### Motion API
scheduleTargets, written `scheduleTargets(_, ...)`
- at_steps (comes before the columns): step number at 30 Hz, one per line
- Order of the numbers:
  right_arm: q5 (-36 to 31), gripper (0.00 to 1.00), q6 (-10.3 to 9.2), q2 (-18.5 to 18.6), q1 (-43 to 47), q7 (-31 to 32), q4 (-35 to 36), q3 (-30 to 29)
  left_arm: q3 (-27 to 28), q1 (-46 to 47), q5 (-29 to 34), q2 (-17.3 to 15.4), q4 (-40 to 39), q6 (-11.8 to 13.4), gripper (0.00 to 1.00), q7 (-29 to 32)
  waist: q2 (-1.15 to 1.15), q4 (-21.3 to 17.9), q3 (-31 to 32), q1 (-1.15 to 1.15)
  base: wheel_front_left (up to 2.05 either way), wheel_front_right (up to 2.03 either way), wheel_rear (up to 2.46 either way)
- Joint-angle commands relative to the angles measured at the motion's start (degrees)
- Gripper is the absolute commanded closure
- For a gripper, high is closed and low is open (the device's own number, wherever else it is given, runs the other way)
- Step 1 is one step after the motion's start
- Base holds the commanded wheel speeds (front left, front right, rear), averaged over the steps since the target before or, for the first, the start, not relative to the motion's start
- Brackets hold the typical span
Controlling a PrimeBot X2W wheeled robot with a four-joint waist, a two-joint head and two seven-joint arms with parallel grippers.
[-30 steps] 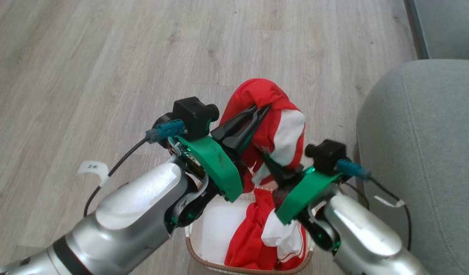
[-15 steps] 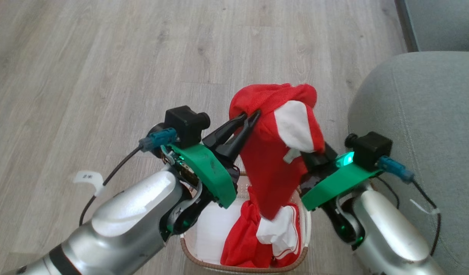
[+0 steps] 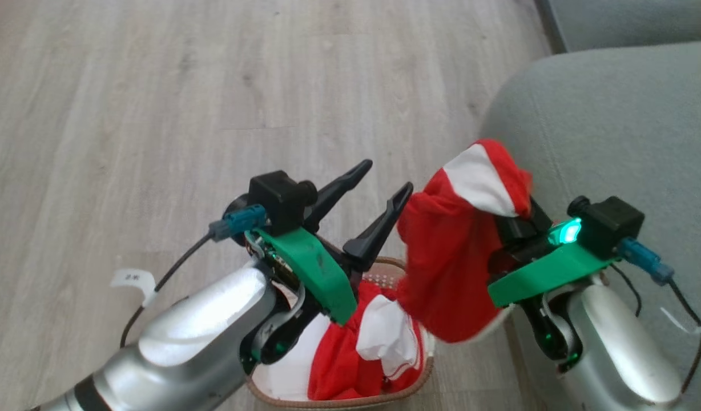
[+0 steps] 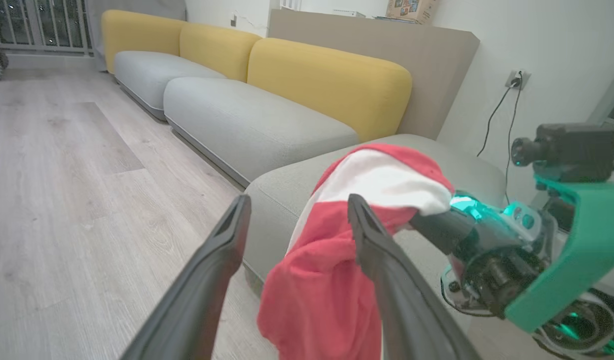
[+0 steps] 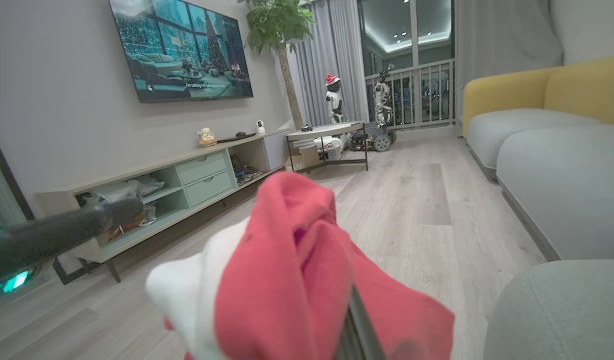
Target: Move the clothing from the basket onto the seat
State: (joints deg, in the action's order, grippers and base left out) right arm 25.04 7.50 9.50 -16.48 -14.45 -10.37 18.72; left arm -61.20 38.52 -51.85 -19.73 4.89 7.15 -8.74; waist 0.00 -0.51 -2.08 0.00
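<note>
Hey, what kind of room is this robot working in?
Most likely a home living room: a wall-mounted TV over a low cabinet, a long sofa with yellow backs, and a wood-look floor.

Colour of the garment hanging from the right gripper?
The garment is red with a white panel near its top; clearest in the head view.

The left gripper (image 3: 387, 176) spread its fingers and let go of the red and white garment (image 3: 447, 268), which then hung from the right gripper (image 3: 519, 225) alone. That arm carried it rightward, towards the edge of the seat (image 3: 613, 125). Its lower end seemed lifted clear of the basket (image 3: 385, 267), though folds hid it.
</note>
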Motion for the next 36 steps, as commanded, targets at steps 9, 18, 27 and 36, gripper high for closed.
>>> scheduleTargets(9,-2.5,1.00,-0.01,1.6,0.6,-0.5,7.7,-2.8,1.8,1.7,1.6,-2.5,-2.7,0.4,0.00,-1.6,0.00,-9.3,-2.1,0.00,0.00,0.00,0.00)
scheduleTargets(18,-3.4,1.00,-0.01,2.2,2.3,-0.5,12.3,-4.9,1.2,2.4,3.1,-3.2,-2.8,0.6,0.00,-1.9,0.00,-16.6,-3.0,0.00,0.00,0.00,0.00)
scheduleTargets(27,-3.9,1.00,-0.01,1.8,2.9,-0.4,14.9,-5.4,1.2,2.6,3.5,-3.6,-2.8,1.0,0.00,-2.0,0.00,-22.3,-3.5,0.00,0.00,0.00,0.00)
scheduleTargets(36,-4.1,1.00,-0.01,1.4,3.8,-0.3,16.9,-6.0,1.0,2.9,4.2,-3.7,-2.8,1.6,0.00,-2.3,0.00,-26.0,-4.5,0.00,0.00,0.00,0.00)
